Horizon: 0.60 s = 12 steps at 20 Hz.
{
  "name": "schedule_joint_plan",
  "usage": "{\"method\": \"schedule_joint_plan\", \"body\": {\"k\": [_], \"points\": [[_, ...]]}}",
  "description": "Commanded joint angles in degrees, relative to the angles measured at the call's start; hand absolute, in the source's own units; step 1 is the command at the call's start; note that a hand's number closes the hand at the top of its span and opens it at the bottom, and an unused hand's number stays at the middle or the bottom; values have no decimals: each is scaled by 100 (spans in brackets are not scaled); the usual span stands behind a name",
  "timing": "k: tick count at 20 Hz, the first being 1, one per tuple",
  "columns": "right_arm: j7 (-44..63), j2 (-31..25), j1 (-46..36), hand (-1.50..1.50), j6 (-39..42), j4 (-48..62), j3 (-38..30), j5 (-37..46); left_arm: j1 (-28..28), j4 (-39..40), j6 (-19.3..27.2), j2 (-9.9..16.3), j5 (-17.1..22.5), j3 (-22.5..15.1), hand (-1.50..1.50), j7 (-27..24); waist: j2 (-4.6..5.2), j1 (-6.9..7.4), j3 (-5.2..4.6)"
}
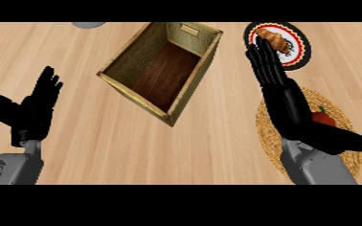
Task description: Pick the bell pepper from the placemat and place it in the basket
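Observation:
A red bell pepper [324, 118] sits on a round woven placemat [341, 106] at the right, partly hidden behind my right hand. My right hand [286, 100] is open with straight fingers stretched up past the mat, its thumb lying just below the pepper without curling round it. The basket [178, 43] is a rectangular woven box with a dark floor, standing tilted at the top centre, nothing inside. My left hand [37, 107] rests open at the left edge, fingers up.
A round plate [302, 52] with a red and black rim carries a croissant [274, 40] at the top right, just beyond my right fingertips. A grey object [88, 24] peeks in at the top left.

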Motion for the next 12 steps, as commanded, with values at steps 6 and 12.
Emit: {"method": "schedule_joint_plan", "body": {"k": [6,12], "points": [[485,-1532,1179,150,-641,1078,-2150,-81,-274,-765,-692,406,-564,-552,0,-630,-34,-509,46],[-615,-601,740,-150,-1659,1933,-1188,1564,-190,-1497,-1139,273,-605,-1077,0,-244,-17,182,29]]}}
